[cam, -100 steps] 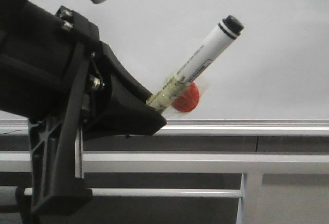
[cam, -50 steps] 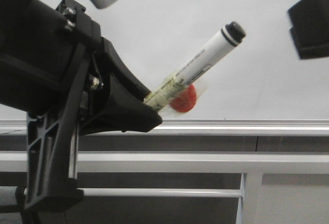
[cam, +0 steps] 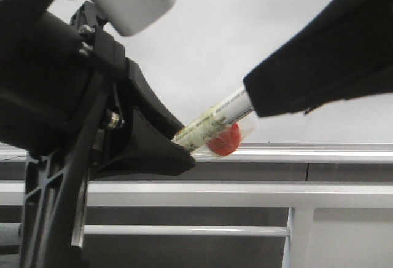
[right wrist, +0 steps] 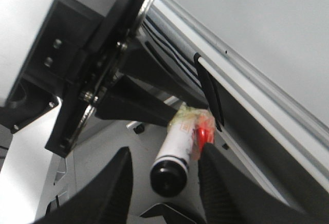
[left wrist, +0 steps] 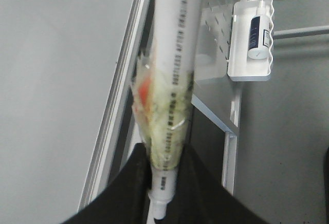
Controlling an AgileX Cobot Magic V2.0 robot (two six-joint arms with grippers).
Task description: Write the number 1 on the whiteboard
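Fingers of the left gripper (left wrist: 165,183) clamp the marker (left wrist: 172,80). Right gripper (right wrist: 164,175) fingers stand apart around its black cap (right wrist: 167,180), hidden in front view. Whiteboard (cam: 245,28) lies beyond, unmarked.

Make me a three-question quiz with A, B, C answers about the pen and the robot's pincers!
1. Where is the pen?
A. Held in the left pincer
B. Lying on the floor
C. Inside the wall tray

2. What colour is the blob stuck to the pen's side?
A. Blue
B. Red
C. Purple

3. What is the right pincer doing?
A. Gripping a cup
B. Resting far from the pen
C. Open, with the capped end of the pen between its fingers

Answers: 1 A, the left wrist view shows the pen's barrel clamped between the black fingers. 2 B, the red blob shows against the board's bottom rail. 3 C, the right wrist view shows a gap on each side of the black cap.
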